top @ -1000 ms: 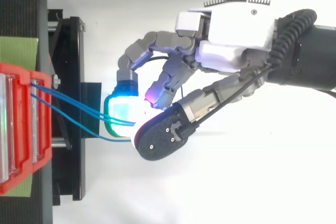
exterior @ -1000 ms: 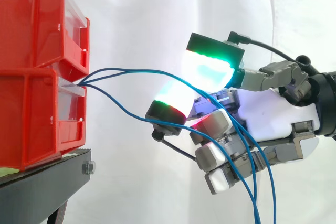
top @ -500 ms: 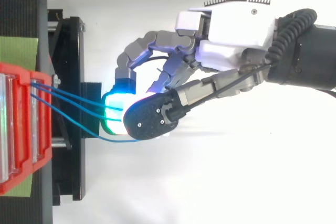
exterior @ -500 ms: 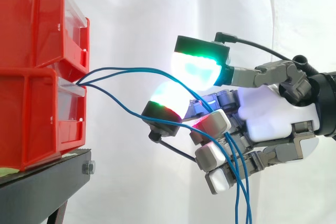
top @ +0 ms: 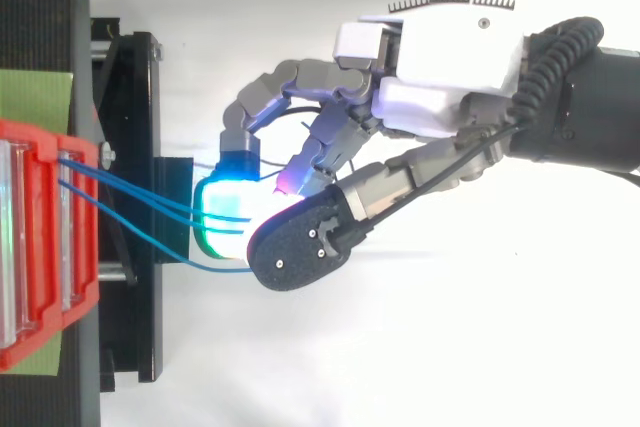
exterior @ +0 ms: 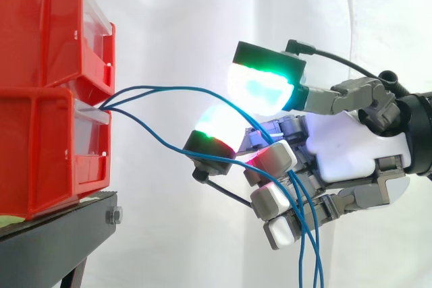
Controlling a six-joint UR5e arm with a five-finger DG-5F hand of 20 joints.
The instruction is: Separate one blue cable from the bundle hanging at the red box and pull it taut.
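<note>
My robot hand straddles the blue cables at the red box — pads apart, ready to isolate one.

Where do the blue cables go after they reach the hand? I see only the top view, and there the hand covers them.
Observer: In the side view the blue cables bend down at the hand and hang past it to the lower edge of the picture.
Operator: Is one of them pulled taut?
Observer: No. All three curve, and the lowest of them sags well below the other two before it reaches the hand.
Operator: From where do they leave the bins?
Observer: From the gap between two stacked red bins, one on top of the other, which stand on the black stand.
</note>
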